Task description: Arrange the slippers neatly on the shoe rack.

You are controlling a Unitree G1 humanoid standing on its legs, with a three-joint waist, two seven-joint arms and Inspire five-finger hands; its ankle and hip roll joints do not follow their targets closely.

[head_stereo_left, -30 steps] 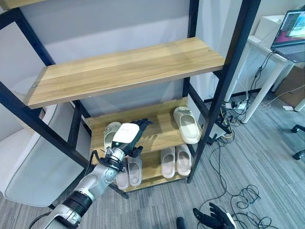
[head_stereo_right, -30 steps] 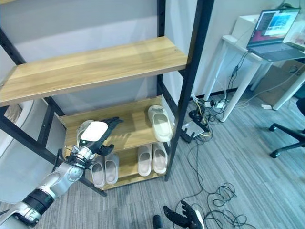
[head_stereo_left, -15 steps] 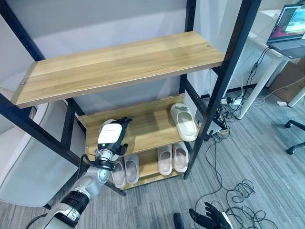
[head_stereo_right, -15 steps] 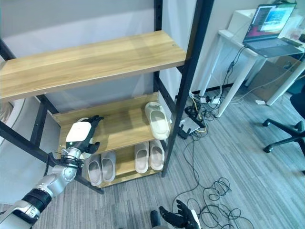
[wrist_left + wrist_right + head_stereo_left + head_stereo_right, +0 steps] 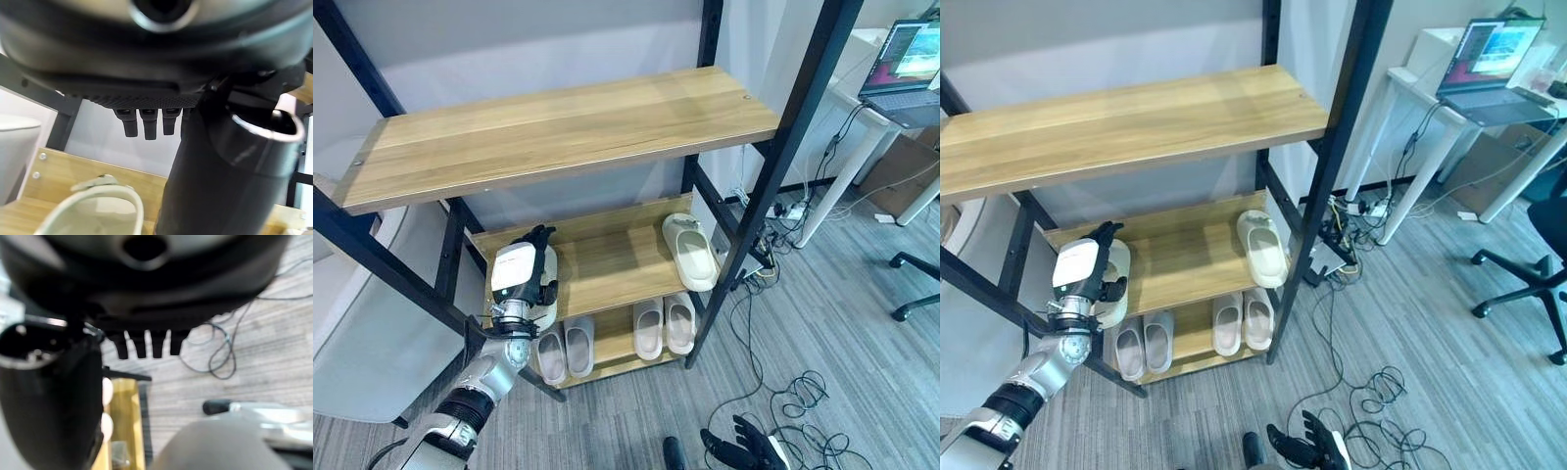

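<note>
My left hand [image 5: 517,279]: dark fingers, white back cover, ribbed wrist collar, silver-grey forearm; my right hand [image 5: 744,452]: dark.

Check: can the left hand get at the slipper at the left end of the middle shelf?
Probably yes: the left hand hovers right over that slipper, fingers straight, nothing between them.

The shoe rack [image 5: 607,259] carries slippers [image 5: 690,253] on two, seemingly lower, shelves.

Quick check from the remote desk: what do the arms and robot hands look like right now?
The left arm is silver-grey with black joint rings. The left robot hand has dark fingers and a white plate on its back. The right robot hand is dark with a white patch.
</note>
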